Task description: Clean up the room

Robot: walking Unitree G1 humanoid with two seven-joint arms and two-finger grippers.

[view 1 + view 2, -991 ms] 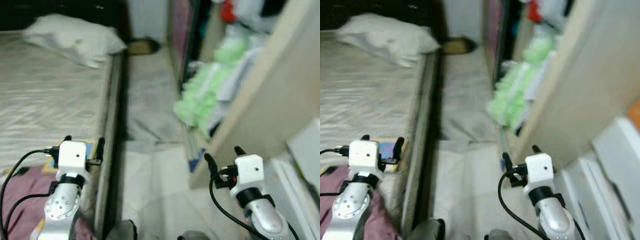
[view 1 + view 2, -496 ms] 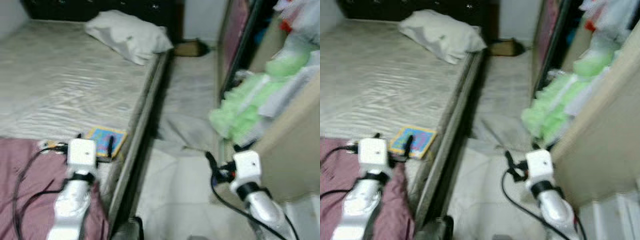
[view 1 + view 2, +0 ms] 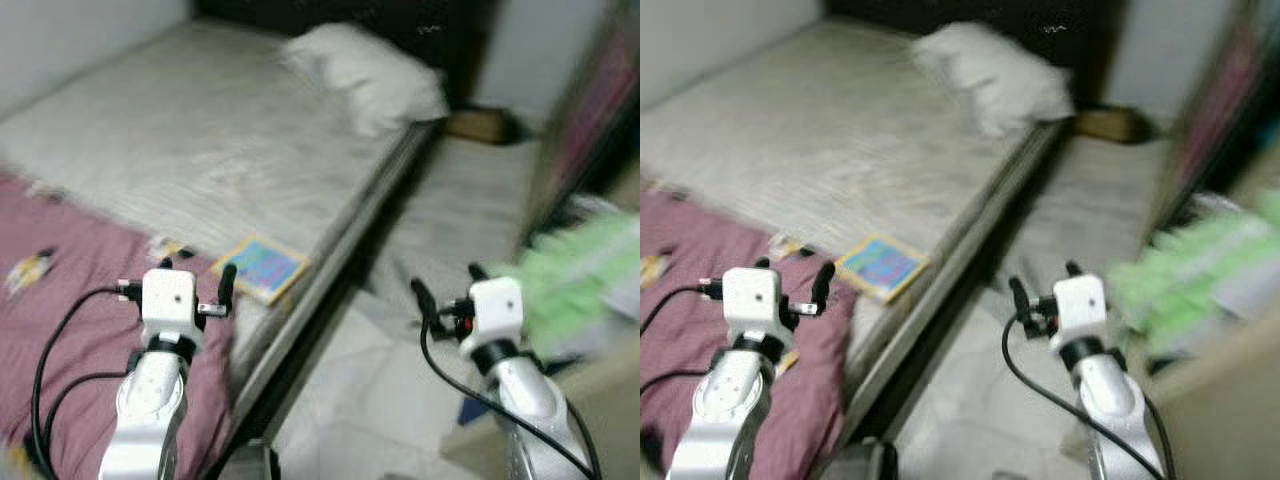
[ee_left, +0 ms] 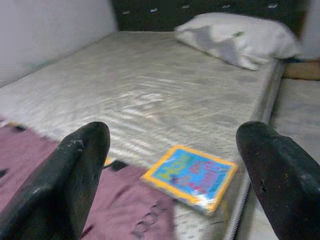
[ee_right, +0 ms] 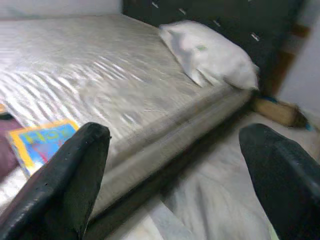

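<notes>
A blue book with a yellow border (image 3: pixel 260 268) lies flat near the bed's right edge, also the book (image 4: pixel 192 177) in the left wrist view. A maroon blanket (image 3: pixel 70 310) covers the near end of the mattress (image 3: pixel 210 140). A white pillow (image 3: pixel 365 75) rests at the head. My left gripper (image 3: pixel 195 278) is open above the blanket, just short of the book. My right gripper (image 3: pixel 447 284) is open over the floor beside the bed, holding nothing.
A green cloth pile (image 3: pixel 585 275) spills from the wardrobe at the right. A brown box (image 3: pixel 478 124) sits on the floor by the pillow. Pale fabric (image 3: pixel 450 215) lies on the floor between bed and wardrobe. Small yellow patches are printed on the blanket.
The camera has swung left, so the bed takes up more of the picture and the wardrobe has slid off to the right. Both grippers stay open and empty.
</notes>
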